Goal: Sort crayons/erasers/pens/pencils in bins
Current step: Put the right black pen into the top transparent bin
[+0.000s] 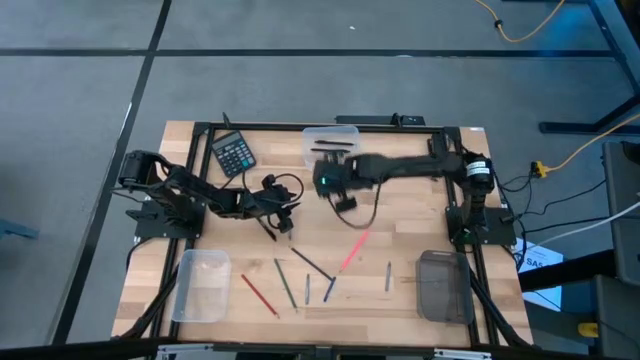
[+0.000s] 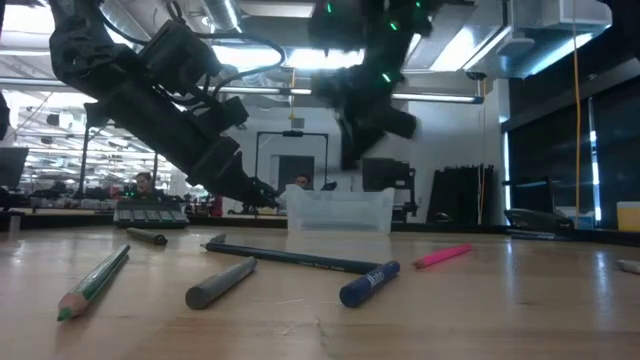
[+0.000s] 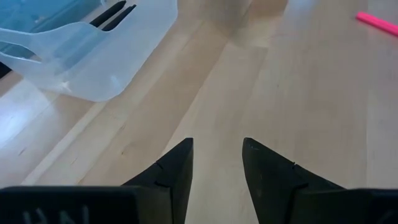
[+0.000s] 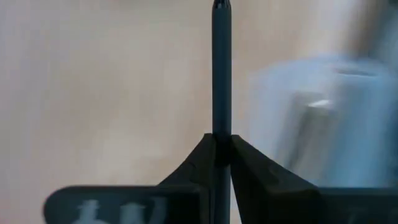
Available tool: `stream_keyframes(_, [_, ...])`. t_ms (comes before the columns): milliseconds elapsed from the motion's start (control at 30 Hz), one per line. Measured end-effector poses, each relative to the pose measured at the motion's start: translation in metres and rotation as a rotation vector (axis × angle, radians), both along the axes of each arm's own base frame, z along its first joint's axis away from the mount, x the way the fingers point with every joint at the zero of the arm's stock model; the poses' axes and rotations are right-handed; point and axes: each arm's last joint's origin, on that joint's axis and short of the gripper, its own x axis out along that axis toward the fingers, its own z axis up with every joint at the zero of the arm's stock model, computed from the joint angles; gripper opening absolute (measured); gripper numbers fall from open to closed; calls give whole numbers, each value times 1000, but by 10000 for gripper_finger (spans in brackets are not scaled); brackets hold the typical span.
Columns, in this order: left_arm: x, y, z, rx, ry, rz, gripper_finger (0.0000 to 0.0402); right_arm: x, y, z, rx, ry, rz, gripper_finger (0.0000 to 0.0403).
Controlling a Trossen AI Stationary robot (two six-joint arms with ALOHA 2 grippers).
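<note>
Your right gripper is clamped on a dark pen, probably just short of the clear bin; release early and it'll bounce off the rim. Left gripper waits part-open, empty; loose sticks lie nearer the front.

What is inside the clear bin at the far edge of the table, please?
The clear bin holds at least two dark sticks, seen in the high and left wrist views. The right gripper, jaws shut on a dark pencil, hangs near it. The translucent wall may hide more.
</note>
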Motion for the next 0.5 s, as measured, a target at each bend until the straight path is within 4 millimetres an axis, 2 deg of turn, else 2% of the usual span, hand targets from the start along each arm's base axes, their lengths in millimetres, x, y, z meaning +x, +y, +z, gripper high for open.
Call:
stream_keyframes(133, [0, 0, 0, -23, -13, 15, 133, 5, -42, 30, -80, -125, -126, 38])
stream_keyframes(233, [0, -2, 0, -33, -18, 16, 133, 0, -78, 35, -54, -183, -189, 38])
stream_keyframes(367, [0, -6, 0, -32, -17, -2, 133, -17, -121, 22, 97, -191, -228, 38])
stream_keyframes(500, [0, -6, 0, -12, -7, -14, 133, -21, -145, -3, 197, -195, -266, 39])
